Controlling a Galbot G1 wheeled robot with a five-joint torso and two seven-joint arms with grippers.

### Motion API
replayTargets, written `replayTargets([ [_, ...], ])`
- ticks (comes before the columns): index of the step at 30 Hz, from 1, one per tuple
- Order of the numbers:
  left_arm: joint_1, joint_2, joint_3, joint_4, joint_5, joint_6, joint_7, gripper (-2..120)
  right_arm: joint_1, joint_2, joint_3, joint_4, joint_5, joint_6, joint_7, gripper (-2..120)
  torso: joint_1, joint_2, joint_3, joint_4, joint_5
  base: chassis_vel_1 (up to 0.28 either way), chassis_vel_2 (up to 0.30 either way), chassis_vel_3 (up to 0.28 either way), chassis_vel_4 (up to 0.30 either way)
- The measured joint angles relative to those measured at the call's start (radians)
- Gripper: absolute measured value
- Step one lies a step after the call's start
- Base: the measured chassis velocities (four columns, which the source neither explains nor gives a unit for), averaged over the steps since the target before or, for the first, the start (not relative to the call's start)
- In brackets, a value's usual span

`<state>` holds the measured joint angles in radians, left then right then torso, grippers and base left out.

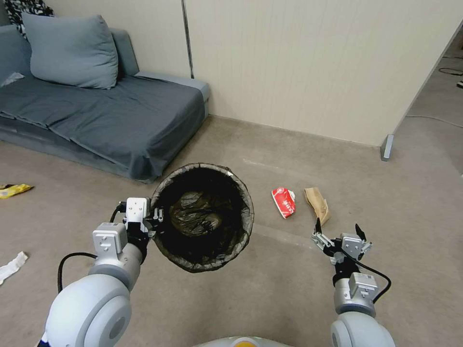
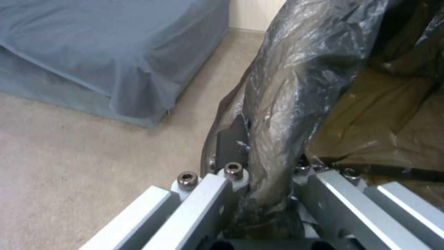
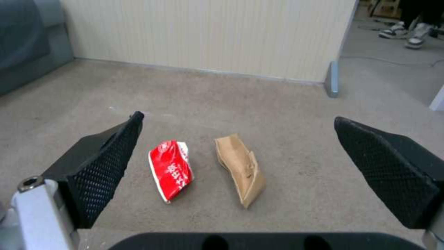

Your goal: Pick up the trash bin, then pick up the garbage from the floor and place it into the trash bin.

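My left gripper (image 1: 155, 219) is shut on the rim of the trash bin (image 1: 202, 217), a round bucket lined with a dark bag, held above the floor with its mouth toward me. In the left wrist view the bag-covered trash bin rim (image 2: 277, 104) runs between the fingers (image 2: 231, 139). My right gripper (image 1: 338, 227) hangs open above the floor, just short of the garbage: a crushed red-and-white cup (image 1: 283, 202) and a tan paper bag (image 1: 318, 205). The right wrist view shows the red cup (image 3: 170, 170) and tan bag (image 3: 240, 168) lying side by side between the open fingers (image 3: 109, 163).
A grey sofa (image 1: 96, 106) with a cushion stands at the back left, a beige partition wall (image 1: 313, 62) behind. A yellow wrapper (image 1: 13, 190) and a white tissue (image 1: 12, 267) lie on the floor far left. A cable (image 1: 434, 120) runs past the wall's end.
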<state>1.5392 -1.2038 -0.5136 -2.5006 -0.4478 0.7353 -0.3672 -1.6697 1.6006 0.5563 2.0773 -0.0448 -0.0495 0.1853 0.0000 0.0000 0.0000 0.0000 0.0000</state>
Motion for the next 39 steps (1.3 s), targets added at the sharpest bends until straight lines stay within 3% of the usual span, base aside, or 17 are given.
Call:
replayTargets([
  [39,-0.011,0.003,0.003,0.001,0.006,0.0,0.005,0,0.012,-0.003,0.004,-0.034,0.002,-0.004,-0.012,100,0.0,0.0,0.0,0.0001,-0.0001,-0.071,0.073,0.072,-0.069],
])
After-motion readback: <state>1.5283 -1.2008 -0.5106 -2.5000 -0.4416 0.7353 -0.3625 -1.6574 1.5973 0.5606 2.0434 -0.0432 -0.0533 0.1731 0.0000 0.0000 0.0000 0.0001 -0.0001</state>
